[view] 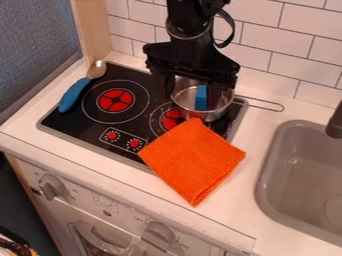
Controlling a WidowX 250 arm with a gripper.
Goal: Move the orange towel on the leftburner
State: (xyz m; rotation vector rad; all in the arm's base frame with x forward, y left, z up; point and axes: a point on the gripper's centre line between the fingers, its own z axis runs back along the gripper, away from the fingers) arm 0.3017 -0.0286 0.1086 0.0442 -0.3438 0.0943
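Orange towel [194, 160] across stovetop [73, 123] edge, gripper [194, 90] over pot [182, 102]

The towel lies partly on the stovetop's front R corner, partly on the white tabletop [234, 215], its upper corner by the R burner [171, 119], clear of the L burner [115, 100]. Jaws stand apart above the pot, w/ a blue block [201, 98] inside it. A blue-handled spoon [73, 93] lies along the stovetop's L edge; sink [265, 192] at far R.

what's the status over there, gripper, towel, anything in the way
gripper open above the pot; orange towel part on stove, part on counter, not on left burner; spoon beside that burner, may crowd it
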